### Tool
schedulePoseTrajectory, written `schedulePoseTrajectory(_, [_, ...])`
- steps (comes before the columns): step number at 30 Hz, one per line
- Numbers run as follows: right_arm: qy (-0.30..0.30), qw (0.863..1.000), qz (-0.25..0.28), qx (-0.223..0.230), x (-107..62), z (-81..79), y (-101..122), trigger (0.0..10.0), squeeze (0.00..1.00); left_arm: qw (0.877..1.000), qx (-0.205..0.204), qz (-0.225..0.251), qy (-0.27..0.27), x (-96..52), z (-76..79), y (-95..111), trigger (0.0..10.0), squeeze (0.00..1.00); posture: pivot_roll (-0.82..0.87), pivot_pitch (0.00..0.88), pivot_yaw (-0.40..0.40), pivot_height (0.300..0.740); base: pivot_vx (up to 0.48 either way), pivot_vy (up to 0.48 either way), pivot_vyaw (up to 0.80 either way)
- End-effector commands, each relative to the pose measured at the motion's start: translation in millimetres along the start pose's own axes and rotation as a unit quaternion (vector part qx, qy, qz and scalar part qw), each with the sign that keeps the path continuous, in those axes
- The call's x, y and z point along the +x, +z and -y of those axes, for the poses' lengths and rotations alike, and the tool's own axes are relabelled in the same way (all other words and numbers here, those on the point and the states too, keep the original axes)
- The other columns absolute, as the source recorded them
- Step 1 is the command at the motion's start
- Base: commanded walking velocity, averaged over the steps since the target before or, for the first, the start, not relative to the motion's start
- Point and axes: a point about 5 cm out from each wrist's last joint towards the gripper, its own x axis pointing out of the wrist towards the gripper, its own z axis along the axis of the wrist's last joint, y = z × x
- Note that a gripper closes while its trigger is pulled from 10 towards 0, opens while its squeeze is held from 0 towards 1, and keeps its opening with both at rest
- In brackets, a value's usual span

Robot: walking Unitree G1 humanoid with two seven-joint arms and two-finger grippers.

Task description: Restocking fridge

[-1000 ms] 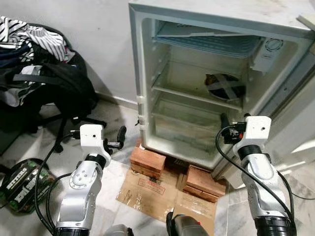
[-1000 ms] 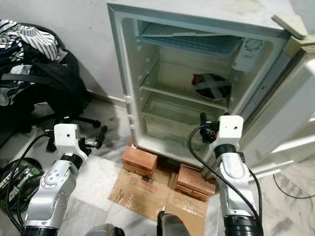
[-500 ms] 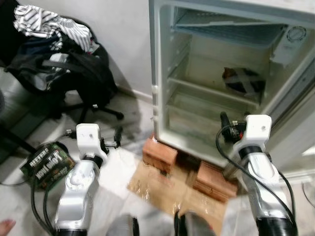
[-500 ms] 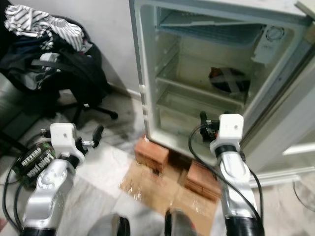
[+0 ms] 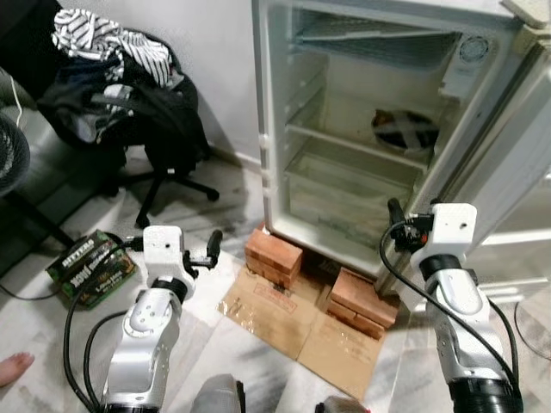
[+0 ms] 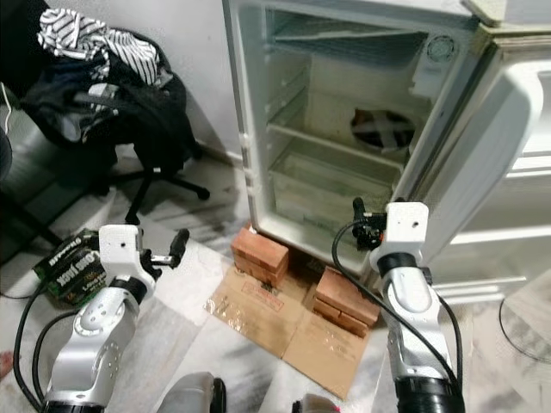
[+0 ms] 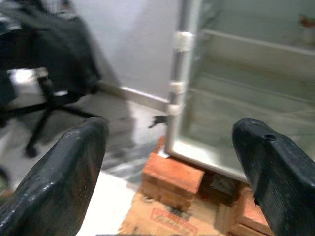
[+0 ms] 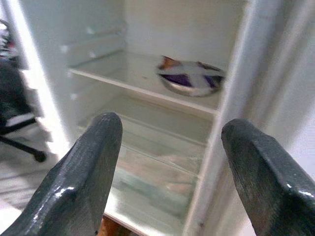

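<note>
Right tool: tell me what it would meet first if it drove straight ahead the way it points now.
The right tool, open and empty, aims into the open fridge. Nothing lies between. Going straight, it would probably reach the lower compartment, below the shelf holding the covered bowl; depth is uncertain.

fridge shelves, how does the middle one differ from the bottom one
The middle shelf holds a covered bowl at its right; the bottom shelf carries nothing. The middle shelf sits higher and looks narrower front to back; the bottom shelf lies over a clear drawer. Both are pale and flat.

Both arms raised forward, left tool (image 7: 167, 162) and right tool (image 8: 170, 162) spread wide, empty.
</note>
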Motion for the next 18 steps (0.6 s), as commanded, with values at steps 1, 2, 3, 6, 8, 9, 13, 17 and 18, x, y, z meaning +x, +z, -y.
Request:
schedulePoseTrajectory(1, [-0.004,1.0,0.004,-0.003,0.9,1.4,2.3,10.0,0.0,1.0,0.008,0.004,0.005,0.4,-2.6,2.3,10.0,0.0,-0.02,0.123,0.048,0.74,0.0,0.0,0.0])
schedulePoseTrajectory(2, [-0.005,1.0,0.004,-0.003,0.7,2.0,2.3,10.0,0.0,1.0,0.005,0.014,-0.003,-0.1,-2.0,3.9,10.0,0.0,-0.02,0.123,0.048,0.74,0.0,0.0,0.0])
schedulePoseTrajectory(3, [-0.005,1.0,0.004,-0.004,0.6,2.3,2.3,10.0,0.0,1.0,0.004,0.017,-0.007,-0.4,-1.7,4.7,10.0,0.0,-0.02,0.123,0.048,0.74,0.0,0.0,0.0])
schedulePoseTrajectory(6, [-0.01,1.0,0.005,-0.004,0.5,3.8,2.8,10.0,0.0,1.0,0.008,0.021,-0.01,-0.6,-1.7,6.3,10.0,0.0,-0.02,0.122,0.048,0.74,0.0,0.0,-0.14])
schedulePoseTrajectory(8, [-0.011,1.0,0.006,-0.005,1.2,4.3,3.3,10.0,0.0,1.0,0.006,0.023,-0.017,-0.2,-1.0,7.1,10.0,0.0,-0.02,0.122,0.048,0.74,0.0,0.0,-0.61])
schedulePoseTrajectory(9, [-0.011,1.0,0.006,-0.005,1.3,4.3,3.5,10.0,0.0,0.999,0.003,0.024,-0.02,-0.3,-0.6,7.5,10.0,0.0,-0.02,0.122,0.048,0.74,0.0,0.0,-0.8])
schedulePoseTrajectory(13, [-0.011,1.0,0.007,-0.006,2.3,4.3,3.8,10.0,0.0,0.999,0.007,0.028,-0.023,-0.2,-0.6,8.3,10.0,0.0,-0.02,0.123,0.049,0.74,0.122,-0.238,-0.33])
schedulePoseTrajectory(17, [-0.011,1.0,0.008,-0.006,2.4,3.9,4.1,10.0,0.0,0.999,0.007,0.029,-0.024,-0.9,-1.0,8.2,10.0,0.0,-0.02,0.122,0.049,0.74,0.268,-0.371,0.0])
schedulePoseTrajectory(18, [-0.011,1.0,0.008,-0.006,2.6,3.8,4.3,10.0,0.0,0.999,0.008,0.029,-0.025,-0.9,-0.9,8.3,10.0,0.0,-0.02,0.122,0.049,0.74,0.0,-0.416,0.0])
